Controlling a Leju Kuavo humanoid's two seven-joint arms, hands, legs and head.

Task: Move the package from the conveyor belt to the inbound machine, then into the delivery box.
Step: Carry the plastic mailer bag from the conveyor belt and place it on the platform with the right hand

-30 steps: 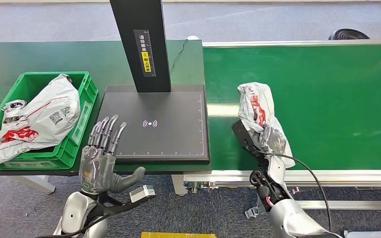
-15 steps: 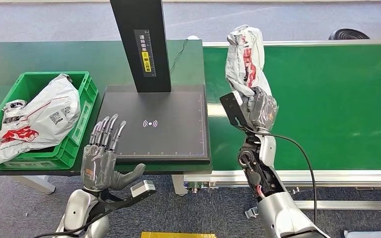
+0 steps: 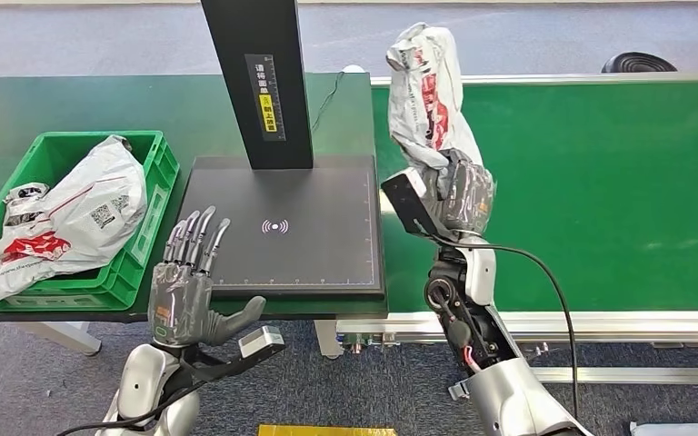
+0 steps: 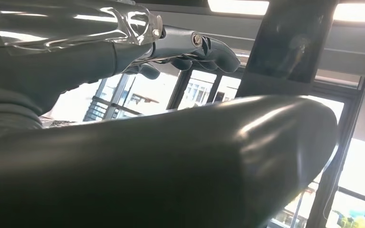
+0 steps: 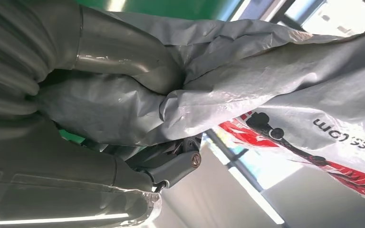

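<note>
Now right hand raised, gripping package; left hand open, upright

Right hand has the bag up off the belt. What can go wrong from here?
1. The right hand grips the package only at its bunched lower end; most of the bag stands loose above the hand and may flop or slip out.
2. The scanner post rises beside the path to the inbound machine's pad; the tall bag may brush it.
3. The left hand hovers open at the pad's near-left corner and may be in the way of the placement.
</note>
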